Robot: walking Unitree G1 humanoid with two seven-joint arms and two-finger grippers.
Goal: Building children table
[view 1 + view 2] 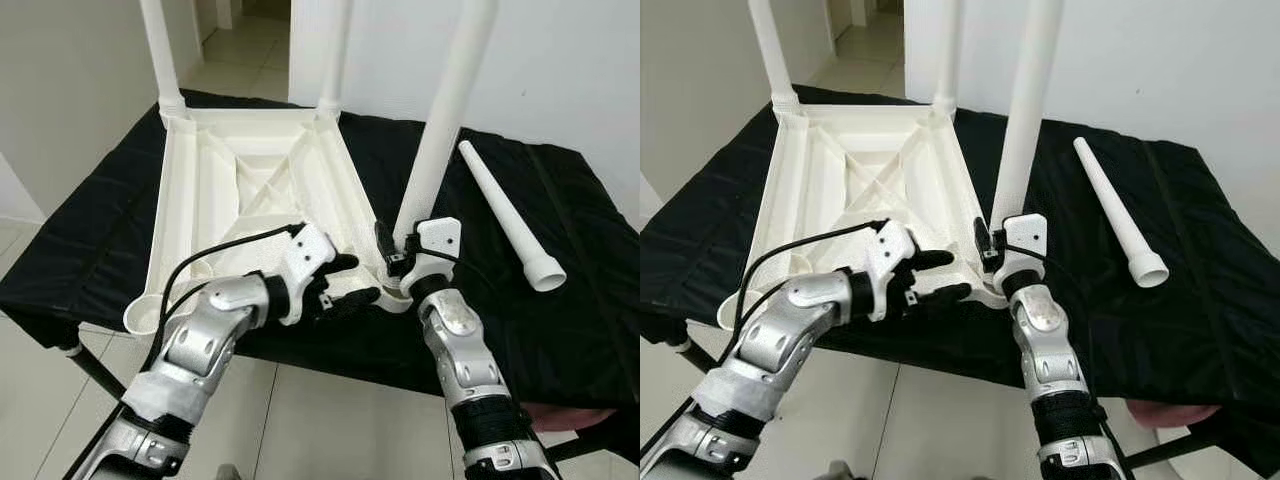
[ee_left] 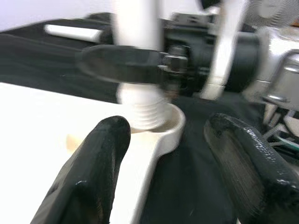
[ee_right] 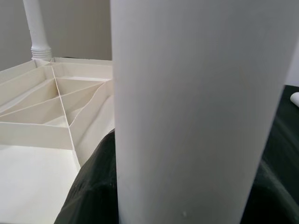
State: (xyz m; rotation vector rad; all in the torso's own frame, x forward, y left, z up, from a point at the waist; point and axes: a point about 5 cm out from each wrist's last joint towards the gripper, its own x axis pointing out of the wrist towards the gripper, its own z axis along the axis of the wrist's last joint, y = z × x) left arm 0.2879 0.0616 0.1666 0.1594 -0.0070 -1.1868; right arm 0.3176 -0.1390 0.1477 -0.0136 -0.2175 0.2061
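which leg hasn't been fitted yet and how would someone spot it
On the black cloth, right of the upturned white table top, one white leg lies flat. The other legs stand upright in corner sockets, including the one the right gripper holds; this one lies loose.

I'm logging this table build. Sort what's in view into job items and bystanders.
Job items:
tabletop, upside down
two fitted legs
third leg, held by right gripper at its corner socket
loose leg on the cloth
left gripper, jaws open beside that socket

Bystanders:
black cloth
floor
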